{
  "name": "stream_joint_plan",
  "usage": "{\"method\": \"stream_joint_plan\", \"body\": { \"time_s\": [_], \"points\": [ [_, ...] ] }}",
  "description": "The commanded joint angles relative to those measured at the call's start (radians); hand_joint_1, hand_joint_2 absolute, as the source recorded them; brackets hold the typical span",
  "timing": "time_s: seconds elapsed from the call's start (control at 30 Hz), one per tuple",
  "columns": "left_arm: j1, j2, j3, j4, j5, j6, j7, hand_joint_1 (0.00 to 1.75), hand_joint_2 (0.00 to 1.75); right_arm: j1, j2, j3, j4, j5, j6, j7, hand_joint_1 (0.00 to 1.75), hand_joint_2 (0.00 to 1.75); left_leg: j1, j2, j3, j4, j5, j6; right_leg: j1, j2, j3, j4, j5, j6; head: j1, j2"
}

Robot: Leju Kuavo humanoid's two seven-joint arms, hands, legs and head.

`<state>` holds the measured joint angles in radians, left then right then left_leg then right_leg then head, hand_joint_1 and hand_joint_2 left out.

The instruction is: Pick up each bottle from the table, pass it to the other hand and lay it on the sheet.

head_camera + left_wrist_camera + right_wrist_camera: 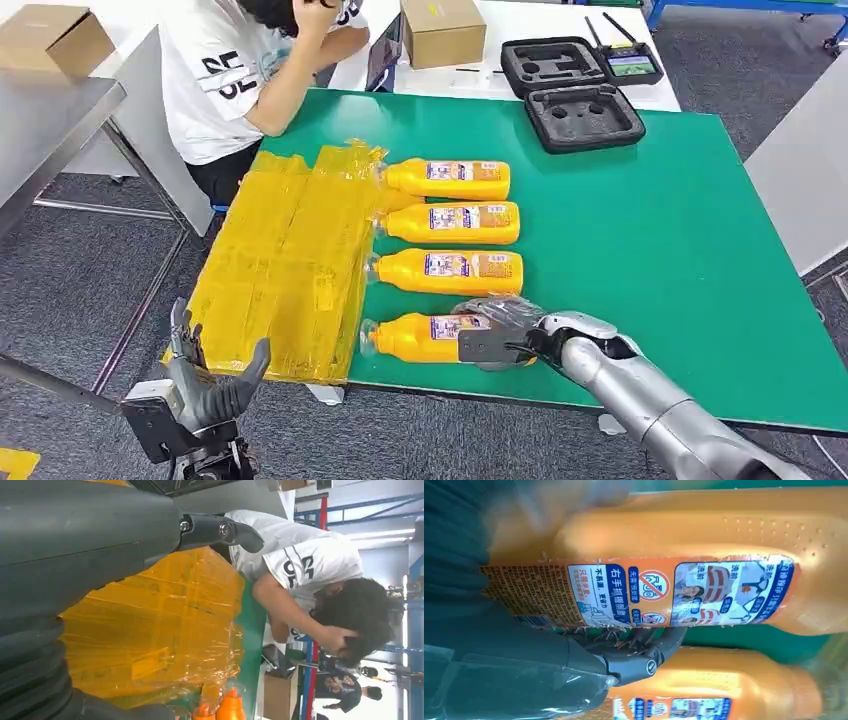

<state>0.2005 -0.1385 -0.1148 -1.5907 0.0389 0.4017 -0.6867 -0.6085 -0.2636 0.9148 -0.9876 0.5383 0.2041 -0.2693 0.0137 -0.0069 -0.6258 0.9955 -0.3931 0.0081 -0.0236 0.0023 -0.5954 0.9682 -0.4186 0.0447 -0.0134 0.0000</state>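
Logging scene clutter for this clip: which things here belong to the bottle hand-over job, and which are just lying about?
Part of the job:
four orange bottles in a row
nearest bottle, under the right hand
yellow sheet
left hand, held off the table's edge
green table

Lying about:
open black foam case
cardboard box
a seated person

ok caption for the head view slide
Right hand closes around the nearest bottle beside the yellow sheet; left hand waits open.
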Motion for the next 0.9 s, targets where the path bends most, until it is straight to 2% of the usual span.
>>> {"method": "stream_joint_plan", "body": {
  "time_s": [0.03, 0.2, 0.27, 0.3, 0.37, 0.57, 0.6, 0.67, 0.73, 0.77, 0.9],
  "points": [
    [-0.033, -0.01, 0.004, 0.061, -0.002, -0.013, -0.003, 0.0, 1.75, 0.053, 0.112, -0.146, -0.018, -0.142, -0.123, -0.134, 1.75, 1.75, 0.001, 0.0, 0.005, -0.001, -0.002, 0.0, 0.001, -0.001, 0.005, -0.001, -0.002, -0.003, 0.0, 0.0],
    [-0.001, -0.03, 0.027, -0.022, 0.01, -0.009, -0.011, 0.0, 1.75, 0.111, 0.175, -0.221, -0.131, -0.169, -0.283, -0.197, 1.75, 1.75, 0.001, 0.003, 0.003, 0.0, -0.002, 0.0, 0.001, 0.002, 0.002, 0.0, -0.002, -0.002, 0.0, 0.0],
    [0.024, -0.04, 0.043, -0.09, 0.011, -0.008, -0.011, 0.0, 1.75, 0.117, 0.193, -0.241, -0.128, -0.192, -0.309, -0.206, 1.75, 1.75, 0.002, 0.004, 0.006, 0.002, -0.006, 0.0, 0.003, 0.002, 0.006, 0.001, -0.004, -0.004, 0.0, 0.0],
    [0.037, -0.052, 0.056, -0.128, 0.019, -0.008, -0.011, 0.0, 1.75, 0.119, 0.203, -0.244, -0.123, -0.184, -0.331, -0.202, 1.75, 1.75, 0.001, 0.002, 0.002, 0.001, -0.003, 0.0, 0.001, 0.001, 0.002, 0.0, -0.002, -0.002, 0.0, 0.0],
    [0.057, -0.066, 0.07, -0.186, 0.019, -0.004, -0.011, 0.0, 1.75, 0.123, 0.219, -0.26, -0.117, -0.184, -0.362, -0.189, 1.75, 1.75, 0.002, 0.003, 0.004, 0.002, -0.005, 0.0, 0.002, 0.002, 0.004, 0.001, -0.003, -0.003, 0.0, 0.0],
    [0.077, -0.082, 0.082, -0.231, 0.019, -0.002, -0.011, 0.0, 1.75, 0.128, 0.226, -0.261, -0.108, -0.178, -0.376, -0.181, 1.75, 1.75, 0.001, 0.003, 0.005, 0.001, -0.004, 0.0, 0.001, 0.001, 0.005, 0.001, -0.004, -0.003, 0.0, 0.0],
    [0.088, -0.083, 0.078, -0.246, 0.013, -0.006, -0.011, 0.0, 1.75, 0.146, 0.237, -0.279, -0.119, -0.181, -0.411, -0.192, 1.75, 1.75, 0.0, 0.003, 0.006, 0.002, -0.005, 0.0, 0.002, 0.001, 0.007, 0.001, -0.005, -0.004, 0.0, 0.0],
    [0.096, -0.059, 0.035, -0.217, 0.031, -0.048, -0.011, 0.0, 1.75, 0.184, 0.252, -0.302, -0.138, -0.193, -0.45, -0.208, 1.75, 1.75, 0.0, 0.001, 0.002, 0.0, -0.003, 0.0, 0.001, 0.001, 0.003, 0.0, -0.002, -0.002, 0.0, 0.0],
    [0.077, -0.035, -0.021, -0.176, 0.047, -0.078, -0.011, 0.0, 1.75, 0.225, 0.275, -0.323, -0.127, -0.227, -0.474, -0.248, 1.75, 1.75, 0.001, 0.001, 0.006, 0.0, -0.004, 0.0, 0.002, 0.0, 0.006, -0.001, -0.004, -0.003, 0.0, 0.0],
    [0.067, -0.023, -0.05, -0.155, 0.06, -0.095, -0.011, 0.0, 1.75, 0.233, 0.287, -0.321, -0.103, -0.241, -0.465, -0.254, 1.75, 1.75, 0.0, -0.001, 0.003, -0.001, -0.001, 0.0, 0.0, -0.002, 0.003, -0.001, -0.002, -0.002, 0.0, 0.0],
    [0.002, 0.036, -0.223, -0.08, 0.048, -0.162, 0.023, 0.0, 1.75, 0.247, 0.374, -0.302, 0.062, -0.272, -0.469, -0.339, 1.75, 1.75, 0.001, -0.001, 0.009, -0.002, -0.004, 0.0, 0.002, -0.002, 0.01, -0.002, -0.004, -0.004, 0.0, 0.0]
  ]
}}
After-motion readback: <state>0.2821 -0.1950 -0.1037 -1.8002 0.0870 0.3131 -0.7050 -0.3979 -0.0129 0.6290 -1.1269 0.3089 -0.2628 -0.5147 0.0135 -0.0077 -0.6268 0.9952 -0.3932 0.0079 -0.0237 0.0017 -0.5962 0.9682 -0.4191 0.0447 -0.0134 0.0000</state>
